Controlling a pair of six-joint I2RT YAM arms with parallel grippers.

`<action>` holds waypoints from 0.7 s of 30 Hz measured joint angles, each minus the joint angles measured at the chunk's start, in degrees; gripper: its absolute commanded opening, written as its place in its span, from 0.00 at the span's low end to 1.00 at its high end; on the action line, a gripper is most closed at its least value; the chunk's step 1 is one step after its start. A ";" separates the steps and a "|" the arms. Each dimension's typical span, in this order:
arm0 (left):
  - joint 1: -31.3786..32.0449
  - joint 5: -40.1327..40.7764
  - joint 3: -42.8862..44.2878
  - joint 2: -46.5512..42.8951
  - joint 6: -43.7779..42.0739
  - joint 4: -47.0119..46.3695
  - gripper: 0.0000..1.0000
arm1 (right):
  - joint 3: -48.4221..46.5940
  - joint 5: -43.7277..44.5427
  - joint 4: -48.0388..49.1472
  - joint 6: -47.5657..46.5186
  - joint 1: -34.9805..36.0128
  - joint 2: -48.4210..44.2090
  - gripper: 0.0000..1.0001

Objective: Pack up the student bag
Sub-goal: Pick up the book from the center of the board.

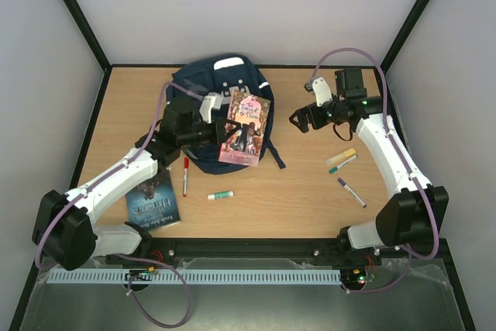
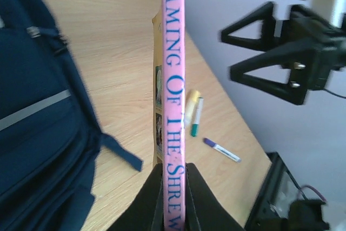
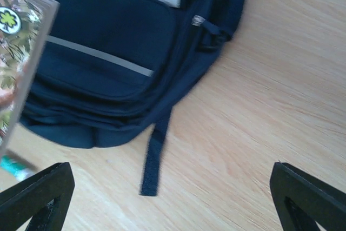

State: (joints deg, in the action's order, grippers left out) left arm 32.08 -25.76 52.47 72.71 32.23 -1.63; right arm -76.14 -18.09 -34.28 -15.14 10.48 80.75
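Observation:
The student bag (image 1: 203, 83), navy blue with grey strips, lies flat at the back middle of the table; it also shows in the left wrist view (image 2: 38, 123) and the right wrist view (image 3: 108, 41). My left gripper (image 1: 225, 134) is shut on a pink paperback (image 1: 246, 128) and holds it above the bag's right side. Its black fingers clamp the pink spine (image 2: 174, 79) near its middle. My right gripper (image 1: 304, 119) hovers to the right of the bag, open wide with nothing between its fingers (image 3: 173, 190). The book's cover (image 3: 16, 58) shows at that view's left edge.
A dark blue book (image 1: 155, 201) lies at the front left beside my left arm. A red pen (image 1: 185, 176) and a white-and-green stick (image 1: 220, 194) lie in front of the bag. A yellow highlighter (image 1: 341, 156), green marker (image 1: 342, 164) and purple marker (image 1: 351, 191) lie at right. A loose strap (image 3: 154, 160) trails from the bag.

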 measured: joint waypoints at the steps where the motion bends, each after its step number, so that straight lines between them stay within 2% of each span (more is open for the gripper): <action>1: -0.33 -2.08 0.24 0.00 -0.55 -0.81 0.02 | 0.09 -2.12 -0.02 -0.09 -0.09 0.00 0.99; 4: -0.87 -7.02 0.52 0.00 -1.20 -3.39 0.02 | 0.13 -10.38 0.00 -0.42 -0.31 -0.07 1.00; 9: -2.43 -12.87 0.31 0.00 0.31 -8.92 0.02 | 1.92 -26.67 2.12 0.57 -0.35 -1.73 0.94; 11: -3.37 -14.88 -0.70 -0.07 2.75 -13.88 0.02 | 3.06 -32.63 3.50 2.03 -0.35 -2.49 0.90; 21: -4.15 -18.27 -3.72 -1.01 13.70 -29.57 0.02 | 2.54 -48.81 6.38 7.72 -0.33 0.94 0.83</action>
State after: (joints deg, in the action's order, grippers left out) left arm 27.92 -44.03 48.75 71.70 45.93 -31.20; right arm -73.60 -66.89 -27.90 -7.42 10.15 81.69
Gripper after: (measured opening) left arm 0.058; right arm 0.836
